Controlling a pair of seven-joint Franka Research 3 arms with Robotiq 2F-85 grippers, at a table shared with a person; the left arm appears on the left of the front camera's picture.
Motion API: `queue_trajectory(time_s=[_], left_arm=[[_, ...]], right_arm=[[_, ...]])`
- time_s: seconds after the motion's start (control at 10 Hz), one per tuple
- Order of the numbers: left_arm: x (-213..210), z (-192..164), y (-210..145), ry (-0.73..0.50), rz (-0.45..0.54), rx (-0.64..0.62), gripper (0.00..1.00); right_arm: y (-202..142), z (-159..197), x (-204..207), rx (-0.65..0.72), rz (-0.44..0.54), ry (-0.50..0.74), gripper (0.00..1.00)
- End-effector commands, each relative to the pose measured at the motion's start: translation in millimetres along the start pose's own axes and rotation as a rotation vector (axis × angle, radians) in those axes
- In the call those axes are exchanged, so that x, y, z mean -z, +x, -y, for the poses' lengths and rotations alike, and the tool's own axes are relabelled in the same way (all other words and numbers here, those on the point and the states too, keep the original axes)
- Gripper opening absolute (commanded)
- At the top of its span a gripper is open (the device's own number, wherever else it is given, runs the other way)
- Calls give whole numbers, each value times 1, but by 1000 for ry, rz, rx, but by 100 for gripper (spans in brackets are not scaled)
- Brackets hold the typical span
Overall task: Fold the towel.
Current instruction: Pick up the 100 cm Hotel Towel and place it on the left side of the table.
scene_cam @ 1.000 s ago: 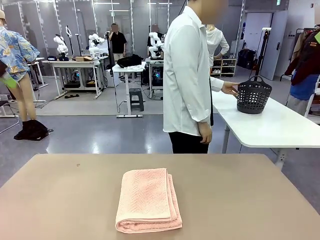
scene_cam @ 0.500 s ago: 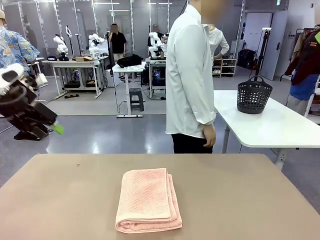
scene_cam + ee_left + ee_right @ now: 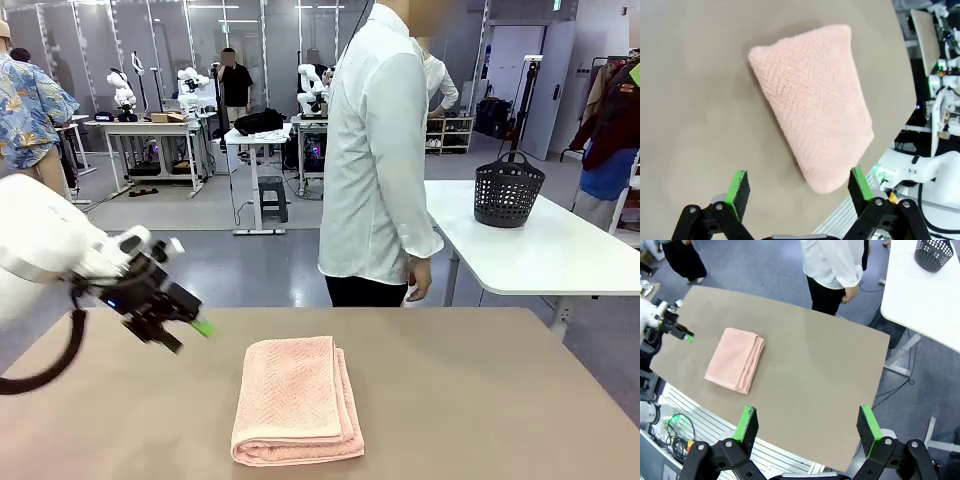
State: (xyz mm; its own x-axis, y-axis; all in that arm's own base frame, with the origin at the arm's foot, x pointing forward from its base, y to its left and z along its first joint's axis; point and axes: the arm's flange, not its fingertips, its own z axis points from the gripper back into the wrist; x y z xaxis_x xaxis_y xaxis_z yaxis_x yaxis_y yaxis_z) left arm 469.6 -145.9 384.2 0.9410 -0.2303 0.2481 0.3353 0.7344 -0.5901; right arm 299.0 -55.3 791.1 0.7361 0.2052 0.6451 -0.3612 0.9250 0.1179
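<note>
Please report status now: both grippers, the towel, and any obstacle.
Left gripper open, above table left of towel. Right gripper open, high up. Towel folded, flat. Nothing in the way.

left arm (image 3: 60, 262) swung in — person (image 3: 378, 150) turned

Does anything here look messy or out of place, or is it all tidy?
Nothing stands out. The towel lies folded flat on the brown table, its layers slightly uneven along one edge. The left gripper hangs beside it with jaws open, not touching it.
</note>
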Motion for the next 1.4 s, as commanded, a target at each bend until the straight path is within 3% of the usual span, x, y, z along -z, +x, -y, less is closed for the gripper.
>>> queue_trajectory(time_s=[0.0,0.2,0.4,0.6,0.7,1.3], left_arm=[[38,-18,26,-33,10,13,100],[78,-23,26,-11,-31,41,100],[94,-23,25,-51,-9,18,100],[98,-23,20,-61,-71,75,100],[95,-21,23,-39,-57,-4,100],[94,-23,23,-43,-56,8,100]], right_arm=[[0,0,-1,2,-2,-3,100],[0,0,-1,2,-2,-3,100],[0,0,-1,2,-2,-3,100],[0,0,-1,2,-2,-3,100],[0,0,-1,2,-2,-3,100],[0,0,-1,2,-2,-3,100]])
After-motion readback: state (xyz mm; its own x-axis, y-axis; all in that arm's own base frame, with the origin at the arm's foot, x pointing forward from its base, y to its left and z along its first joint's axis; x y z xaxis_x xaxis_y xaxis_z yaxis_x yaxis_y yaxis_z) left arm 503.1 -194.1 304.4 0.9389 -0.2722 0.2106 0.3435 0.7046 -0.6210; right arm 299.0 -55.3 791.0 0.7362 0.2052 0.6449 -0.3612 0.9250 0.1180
